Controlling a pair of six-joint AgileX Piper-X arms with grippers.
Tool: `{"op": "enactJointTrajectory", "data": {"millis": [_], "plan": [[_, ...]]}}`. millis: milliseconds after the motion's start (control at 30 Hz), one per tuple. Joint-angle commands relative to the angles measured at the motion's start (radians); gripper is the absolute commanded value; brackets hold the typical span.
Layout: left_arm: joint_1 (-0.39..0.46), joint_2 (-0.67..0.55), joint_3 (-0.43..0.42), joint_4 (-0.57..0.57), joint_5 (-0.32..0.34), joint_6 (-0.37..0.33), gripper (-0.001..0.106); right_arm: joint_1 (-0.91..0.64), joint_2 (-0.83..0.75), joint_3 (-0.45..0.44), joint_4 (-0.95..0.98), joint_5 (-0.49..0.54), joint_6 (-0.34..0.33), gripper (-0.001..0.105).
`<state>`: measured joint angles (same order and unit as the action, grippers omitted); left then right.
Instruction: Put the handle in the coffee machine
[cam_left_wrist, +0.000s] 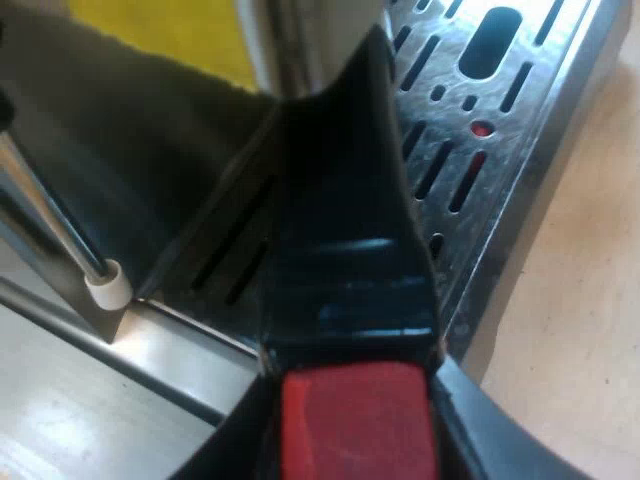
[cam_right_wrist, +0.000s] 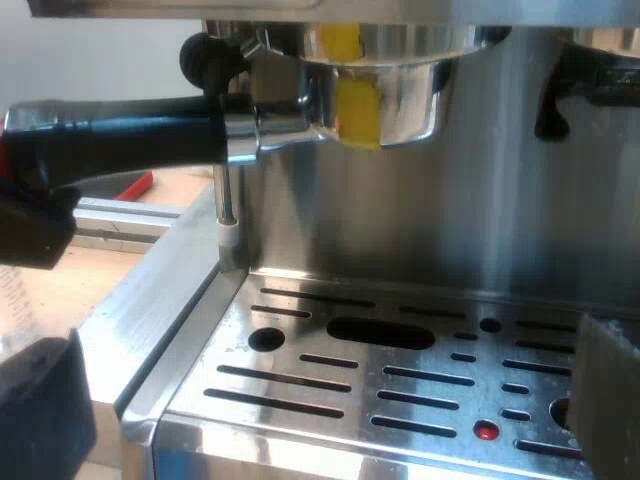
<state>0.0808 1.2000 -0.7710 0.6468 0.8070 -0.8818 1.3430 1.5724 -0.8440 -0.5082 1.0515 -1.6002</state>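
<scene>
The left claw (cam_left_wrist: 352, 405) is clamped on the holder (cam_left_wrist: 340, 250) at the tip of its handle, with a black finger pressed to each side of the red end (cam_left_wrist: 355, 425). The handle is glossy black and widens toward that red block. It hangs over the slotted steel drip tray (cam_left_wrist: 550, 140) of the espresso machine (cam_right_wrist: 520, 200), with pale bench (cam_left_wrist: 585, 340) beside the tray. Seen from the right arm, the holder's shiny metal cup (cam_right_wrist: 400, 95) sits up under the machine's brew head, with a yellow tag (cam_right_wrist: 355, 105) on its front and the handle level. A thin steam wand (cam_right_wrist: 227, 200) hangs just beside it. The right claw (cam_right_wrist: 325, 400) is spread wide over the tray and holds nothing.
</scene>
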Motion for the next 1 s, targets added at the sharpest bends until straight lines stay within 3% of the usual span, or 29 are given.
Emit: {"op": "enactJointTrajectory", "data": {"millis": [33, 200, 400, 600, 733, 833, 1000], "plan": [[0.001, -0.024, -0.018, -0.049, 0.082, 0.014, 0.0, -0.002, -0.001, -0.003, 0.003, 0.012, -0.013, 0.1], [0.0, -0.024, -0.018, -0.127, 0.089, -0.038, 0.0, -0.002, -0.001, -0.003, 0.004, -0.001, -0.013, 0.1], [0.0, -0.024, -0.018, -0.159, 0.082, -0.041, 0.0, -0.002, -0.001, -0.003, 0.004, -0.001, -0.013, 0.1], [0.0, -0.024, -0.018, -0.14, 0.09, -0.088, 0.0, -0.002, -0.001, -0.003, 0.004, -0.001, -0.013, 0.1], [0.0, -0.024, -0.018, -0.118, 0.101, -0.089, 0.0, -0.002, -0.001, -0.003, 0.013, -0.001, -0.013, 0.1], [0.0, -0.024, -0.018, -0.041, 0.129, -0.089, 0.0, -0.006, -0.001, -0.003, 0.02, -0.02, -0.013, 0.1], [0.0, -0.024, -0.023, -0.038, 0.129, -0.089, 0.0, -0.006, -0.001, -0.003, 0.02, -0.024, -0.009, 0.1]]}}
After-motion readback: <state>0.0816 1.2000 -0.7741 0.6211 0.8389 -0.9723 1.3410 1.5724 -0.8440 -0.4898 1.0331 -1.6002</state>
